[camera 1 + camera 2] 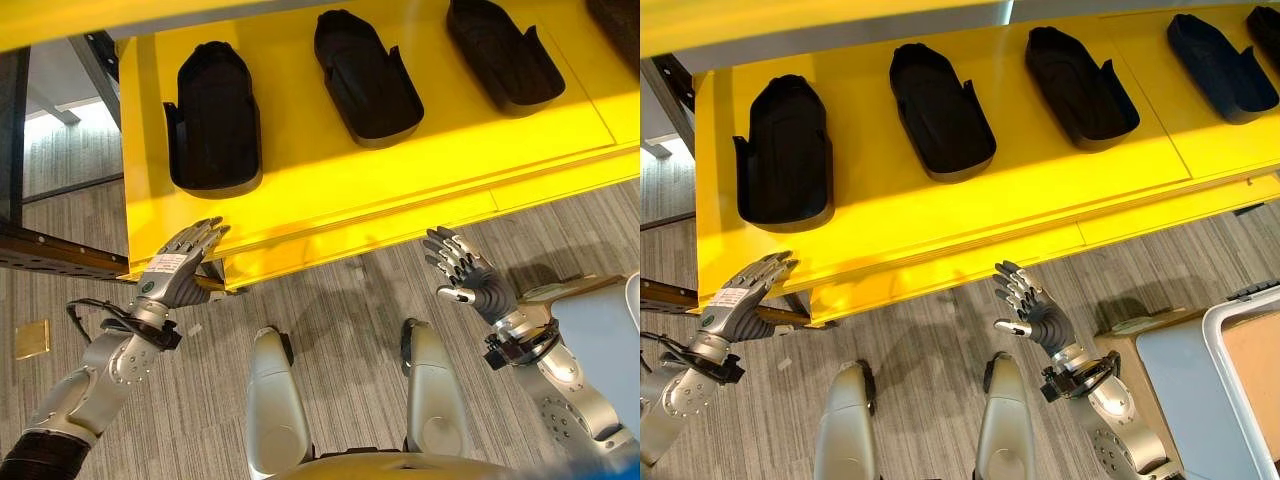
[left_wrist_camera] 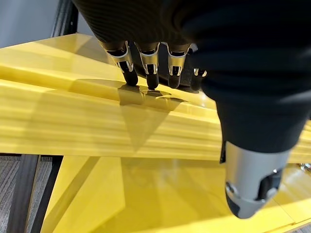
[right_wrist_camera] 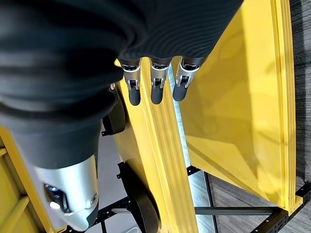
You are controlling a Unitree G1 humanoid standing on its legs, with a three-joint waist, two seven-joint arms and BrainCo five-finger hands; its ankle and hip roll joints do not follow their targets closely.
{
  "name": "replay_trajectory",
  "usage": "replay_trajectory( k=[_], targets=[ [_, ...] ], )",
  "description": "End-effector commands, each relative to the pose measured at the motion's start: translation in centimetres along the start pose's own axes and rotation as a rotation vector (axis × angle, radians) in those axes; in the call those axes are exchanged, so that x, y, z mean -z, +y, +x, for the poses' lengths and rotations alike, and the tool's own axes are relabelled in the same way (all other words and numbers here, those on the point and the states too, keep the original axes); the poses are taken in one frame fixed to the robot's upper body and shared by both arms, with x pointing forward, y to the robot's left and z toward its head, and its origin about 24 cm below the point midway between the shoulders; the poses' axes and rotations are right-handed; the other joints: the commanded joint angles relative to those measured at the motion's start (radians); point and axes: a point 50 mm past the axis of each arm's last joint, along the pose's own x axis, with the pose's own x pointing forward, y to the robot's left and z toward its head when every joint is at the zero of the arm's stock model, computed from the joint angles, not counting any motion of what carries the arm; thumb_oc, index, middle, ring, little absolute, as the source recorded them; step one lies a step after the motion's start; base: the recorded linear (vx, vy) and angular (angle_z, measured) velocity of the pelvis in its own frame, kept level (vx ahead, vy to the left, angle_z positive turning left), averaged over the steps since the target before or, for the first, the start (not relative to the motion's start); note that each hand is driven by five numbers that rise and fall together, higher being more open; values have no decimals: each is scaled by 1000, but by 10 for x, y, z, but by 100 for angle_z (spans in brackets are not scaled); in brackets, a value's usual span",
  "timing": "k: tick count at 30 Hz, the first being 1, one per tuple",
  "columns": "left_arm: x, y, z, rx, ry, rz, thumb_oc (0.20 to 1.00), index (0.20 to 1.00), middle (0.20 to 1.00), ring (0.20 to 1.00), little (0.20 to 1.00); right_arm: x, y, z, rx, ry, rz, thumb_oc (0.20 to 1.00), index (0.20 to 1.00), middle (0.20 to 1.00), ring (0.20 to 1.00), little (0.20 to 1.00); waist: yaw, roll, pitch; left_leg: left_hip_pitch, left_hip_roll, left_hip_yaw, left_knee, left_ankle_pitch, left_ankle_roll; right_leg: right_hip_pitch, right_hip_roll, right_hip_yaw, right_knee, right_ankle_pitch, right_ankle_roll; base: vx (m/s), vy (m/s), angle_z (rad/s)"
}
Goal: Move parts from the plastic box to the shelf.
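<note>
Parts [image 1: 940, 110] line the shelf [image 1: 970, 215]; both hands hover empty, fingers straight.

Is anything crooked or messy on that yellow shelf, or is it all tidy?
Nothing stands out. The black parts lie in a row on the yellow shelf, spaced apart, none tipped or fallen. Both robot hands, left and right, are open and hold nothing.

head cameras above shelf [image 1: 400, 190]; wrists close

Black parts [image 1: 941, 110], yellow shelf [image 1: 970, 210]
</note>
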Motion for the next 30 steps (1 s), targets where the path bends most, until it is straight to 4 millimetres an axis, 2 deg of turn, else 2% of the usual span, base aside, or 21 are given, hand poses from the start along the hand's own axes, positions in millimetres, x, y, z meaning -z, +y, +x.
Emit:
replay_trajectory(
  k=[1,22,30],
  targets=[
    [8,-5,-3,39,27,58,1000,1000,1000,1000,1000,-11,-5,3,-1,-58,-26,1000,1000,1000,1000,1000,-5,-30,-37,-2,5,-46,-57,130,17,-21,-15,79,45,84,-1,0,0,0],
    [5,-19,33,-39,64,55,1000,1000,1000,1000,1000,-5,-4,7,18,-52,7,1000,1000,1000,1000,1000,-24,-44,-48,-10,11,-40,-52,129,12,-42,-5,90,59,79,-5,0,0,0],
    [1,-21,41,-46,50,60,1000,1000,1000,1000,1000,-4,-4,6,20,-51,10,1000,1000,1000,1000,1000,-28,-46,-49,-10,12,-37,-47,126,10,-44,-3,92,59,80,-4,0,0,0]
  ],
)
